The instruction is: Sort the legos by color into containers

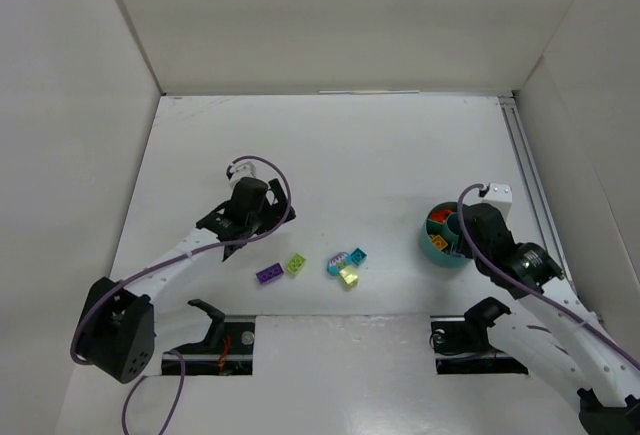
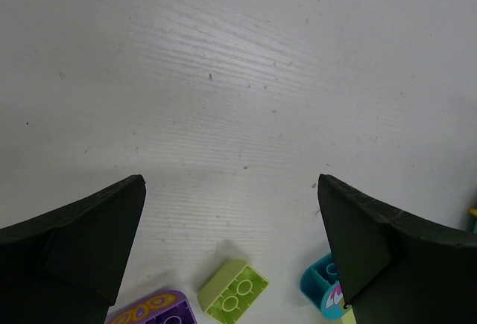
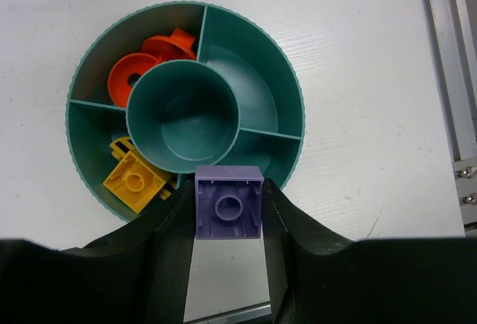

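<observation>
Right wrist view: you look down into the round teal bowl (image 3: 257, 71), a central cup (image 3: 182, 112) ringed by wedge-shaped compartments. The upper-left wedge holds two round orange pieces (image 3: 149, 63). The lower-left wedge holds a yellow brick (image 3: 134, 182) lying against another yellow part with bars and gaps. The right gripper (image 3: 227, 188) has its jaws clamped on a purple brick (image 3: 229, 208), hollow underside toward the camera, at the bowl's near rim by the lower wedge; you cannot tell whether brick and rim touch.

Left wrist view: the left gripper (image 2: 229, 179) has its jaws wide apart over the worktop (image 2: 238, 78), gripping nothing. Low in this view lie a lime green brick (image 2: 232, 292), a purple piece (image 2: 153, 310) to its left and a teal piece (image 2: 322, 283) to its right.

Top external view: the bowl sits at the right of the worktop under the right gripper. The loose legos lie clustered near the front centre, well apart from the bowl, among them a teal brick (image 1: 358, 254) touching a translucent yellow brick (image 1: 349, 276).
</observation>
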`<state>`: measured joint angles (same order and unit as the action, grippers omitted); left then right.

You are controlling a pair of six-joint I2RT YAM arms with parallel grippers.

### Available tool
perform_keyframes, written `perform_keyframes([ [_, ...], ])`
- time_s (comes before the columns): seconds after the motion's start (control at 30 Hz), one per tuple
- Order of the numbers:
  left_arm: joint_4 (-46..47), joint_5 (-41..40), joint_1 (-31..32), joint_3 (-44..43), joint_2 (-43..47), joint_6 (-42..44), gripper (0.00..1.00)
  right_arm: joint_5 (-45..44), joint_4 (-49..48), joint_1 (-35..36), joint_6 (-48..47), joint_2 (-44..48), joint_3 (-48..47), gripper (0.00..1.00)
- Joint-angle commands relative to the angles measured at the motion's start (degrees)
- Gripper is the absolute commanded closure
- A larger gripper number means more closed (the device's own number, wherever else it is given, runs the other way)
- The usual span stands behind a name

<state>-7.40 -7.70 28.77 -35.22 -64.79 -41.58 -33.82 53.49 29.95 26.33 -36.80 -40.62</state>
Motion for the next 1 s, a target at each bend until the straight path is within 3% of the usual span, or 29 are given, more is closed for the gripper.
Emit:
perform_keyframes([
  [0.0, 1.42, 0.06, -0.12, -0.72, -0.24, 0.80, 0.00, -3.00, -3.05, -0.34, -0.66, 0.23, 0.54, 0.67],
  [0.23, 1.42, 0.06, -0.12, -1.78, -1.30, 0.80, 0.00, -3.00, -3.05, -0.34, -0.14, 0.23, 2.21, 0.66],
  [0.37, 1.42, -0.46, -0.12, -1.78, -1.30, 0.80, 0.00, -3.53, -4.45, -0.86, -0.14, -0.29, 3.79, 0.60],
  [0.57, 0.37, -1.08, -0.12, -2.31, -0.77, 0.80, 0.00, -3.53, -6.12, -0.86, -0.14, -0.29, 4.32, 0.48],
  [0.7, 0.37, -1.08, -0.12, -2.31, -0.16, 0.80, 0.00, -3.53, -6.65, -0.86, -0.14, -0.29, 4.32, 0.30],
  [0.97, -4.27, -0.03, -0.12, -2.83, 0.90, -0.86, 0.00, -1.95, -8.75, -0.86, -3.81, 1.29, 3.80, 0.24],
])
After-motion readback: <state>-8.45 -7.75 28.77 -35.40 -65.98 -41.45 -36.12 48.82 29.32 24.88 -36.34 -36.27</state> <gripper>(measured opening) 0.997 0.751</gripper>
